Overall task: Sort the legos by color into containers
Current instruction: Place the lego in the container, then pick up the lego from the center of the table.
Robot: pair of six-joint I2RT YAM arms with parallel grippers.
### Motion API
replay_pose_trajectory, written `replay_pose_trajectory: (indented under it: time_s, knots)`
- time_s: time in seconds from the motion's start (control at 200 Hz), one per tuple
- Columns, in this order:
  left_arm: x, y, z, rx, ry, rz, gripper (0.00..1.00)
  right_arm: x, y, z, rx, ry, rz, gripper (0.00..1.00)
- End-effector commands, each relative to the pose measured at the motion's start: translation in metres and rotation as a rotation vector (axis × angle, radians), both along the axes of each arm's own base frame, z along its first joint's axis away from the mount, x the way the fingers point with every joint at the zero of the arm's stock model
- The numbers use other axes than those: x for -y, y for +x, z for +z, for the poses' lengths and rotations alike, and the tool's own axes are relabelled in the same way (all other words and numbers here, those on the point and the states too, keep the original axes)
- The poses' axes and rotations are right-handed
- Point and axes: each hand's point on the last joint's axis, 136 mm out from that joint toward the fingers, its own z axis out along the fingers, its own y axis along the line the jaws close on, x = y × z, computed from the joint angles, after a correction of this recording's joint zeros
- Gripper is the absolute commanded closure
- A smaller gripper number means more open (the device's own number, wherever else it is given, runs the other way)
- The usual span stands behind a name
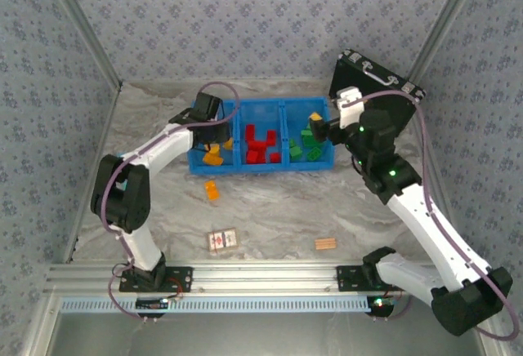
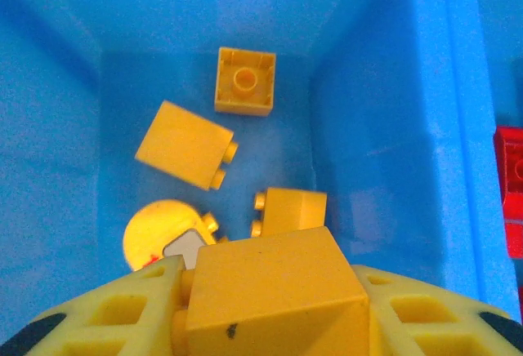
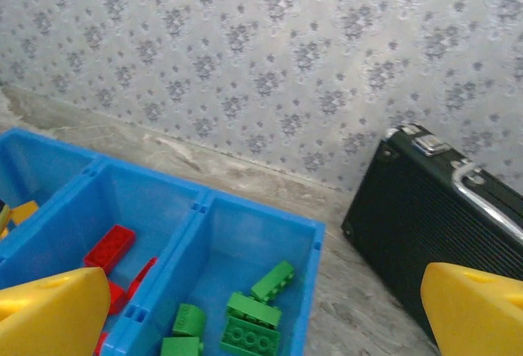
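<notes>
The left pincer (image 2: 271,327) is gripping an orange-yellow studded plastic brick (image 2: 274,287) above a bright blue plastic tray compartment (image 2: 376,135); the right pincer (image 3: 263,291) is gaping wide above green bricks (image 3: 249,335).

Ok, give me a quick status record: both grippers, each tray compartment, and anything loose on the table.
left gripper: shut on an orange-yellow brick, over the left compartment
right gripper: open, empty, over the right compartment
left compartment: orange-yellow bricks
middle compartment: red bricks
right compartment: green bricks
loose on table: one orange-yellow lego, in front of the tray
</notes>
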Motion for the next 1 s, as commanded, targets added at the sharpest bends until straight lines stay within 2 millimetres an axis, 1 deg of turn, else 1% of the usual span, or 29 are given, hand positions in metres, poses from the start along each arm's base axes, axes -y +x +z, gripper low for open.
replay_pose_trajectory:
  time_s: [0.0,0.06,0.1,0.17,0.335,0.415,0.49,0.605,0.67,0.71,0.755,0.875,0.925,0.995]
  knots:
    - [0.002,0.014,0.000,0.016,0.009,-0.024,0.56,0.006,-0.003,-0.020,-0.065,-0.024,-0.023,0.01]
    - [0.003,0.017,-0.003,0.011,0.014,-0.029,0.51,0.011,-0.003,-0.022,-0.070,-0.027,-0.052,0.01]
    - [0.002,0.018,-0.004,0.007,0.022,-0.028,0.49,0.017,-0.003,-0.024,-0.090,0.000,-0.083,0.01]
    - [0.002,0.020,-0.006,0.002,0.025,-0.030,0.46,0.013,-0.006,-0.031,-0.167,0.036,-0.038,0.01]
    - [0.004,0.019,-0.005,0.000,0.021,-0.043,0.40,0.006,-0.001,-0.040,-0.211,0.072,0.010,0.01]
    - [0.004,0.018,-0.002,0.001,0.028,-0.053,0.37,0.002,0.000,-0.042,-0.227,0.086,0.027,0.01]
    - [0.002,0.016,0.003,0.005,0.036,-0.061,0.36,0.000,0.001,-0.044,-0.252,0.097,0.046,0.01]
    - [0.003,0.007,0.022,0.017,0.014,-0.075,0.36,0.000,0.006,-0.048,-0.309,0.120,0.049,0.01]
    - [0.002,-0.004,0.036,0.029,-0.001,-0.085,0.36,0.000,0.008,-0.052,-0.324,0.120,0.054,0.01]
    - [0.002,-0.014,0.046,0.039,-0.009,-0.093,0.36,-0.006,0.007,-0.055,-0.333,0.133,0.094,0.01]
    - [0.003,-0.029,0.054,0.046,-0.006,-0.108,0.36,-0.016,0.003,-0.055,-0.334,0.170,0.176,0.01]
    - [-0.001,-0.071,0.060,0.031,0.091,-0.120,0.36,-0.040,-0.005,-0.058,-0.346,0.227,0.347,0.01]
    - [-0.004,-0.087,0.064,0.041,0.116,-0.109,0.35,-0.046,-0.003,-0.060,-0.350,0.232,0.375,0.01]
    - [-0.009,-0.109,0.061,0.033,0.105,-0.072,0.35,-0.052,0.001,-0.060,-0.354,0.229,0.390,0.01]
